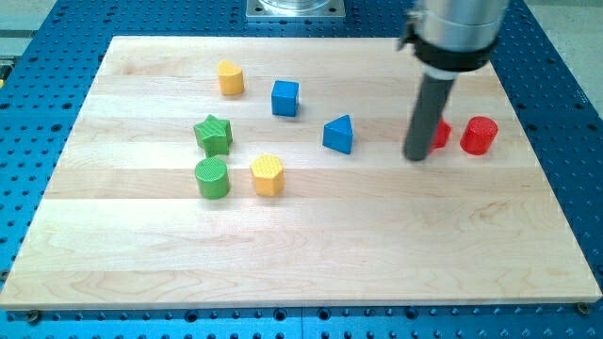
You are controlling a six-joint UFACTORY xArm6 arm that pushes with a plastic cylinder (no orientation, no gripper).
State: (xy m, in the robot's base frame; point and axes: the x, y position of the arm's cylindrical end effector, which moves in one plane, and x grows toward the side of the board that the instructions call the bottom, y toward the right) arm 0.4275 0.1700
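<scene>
My tip (416,156) rests on the wooden board at the view's right, touching or almost touching a red block (439,134) that the rod partly hides. A red cylinder (479,136) stands just right of that block. The blue triangular block (339,134) lies to the tip's left, well apart from it. Further left are a blue cube (285,98) and a yellow block (231,78) toward the view's top. A green star (214,134), a green cylinder (213,177) and a yellow hexagonal block (268,174) sit in a group at centre left.
The wooden board (301,254) lies on a blue perforated table (565,113). A metal mount (296,8) shows at the view's top edge. The arm's grey body (456,33) hangs over the board's upper right.
</scene>
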